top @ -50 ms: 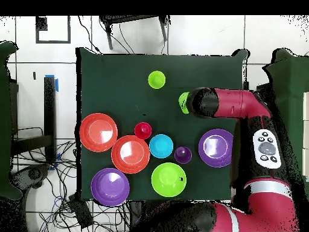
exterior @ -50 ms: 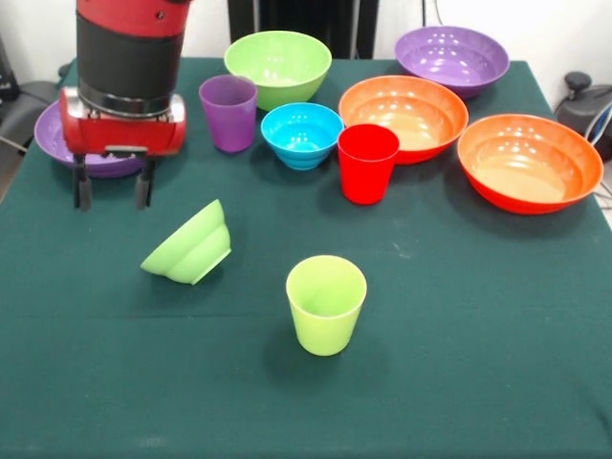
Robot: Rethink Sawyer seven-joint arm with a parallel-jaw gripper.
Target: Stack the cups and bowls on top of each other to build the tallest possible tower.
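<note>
The robot's jaws (exterior @ -50 ms: 113, 194) hang parted and empty above the green-clothed surface (exterior @ -50 ms: 478, 335), just beside the small ribbed lime-green plastic bowl (exterior @ -50 ms: 189, 246), which lies tipped on its side; nothing is stacked. Its slanted, rounded wall could slip or roll away under a closing pinch, and the smooth lime-green plastic cup (exterior @ -50 ms: 325, 303) stands apart, upright

Lime-green cup (exterior @ -50 ms: 326, 303), red cup (exterior @ -50 ms: 368, 163), translucent purple cup (exterior @ -50 ms: 229, 113), blue bowl (exterior @ -50 ms: 302, 135), dark green tablecloth (exterior @ -50 ms: 459, 325).
</note>
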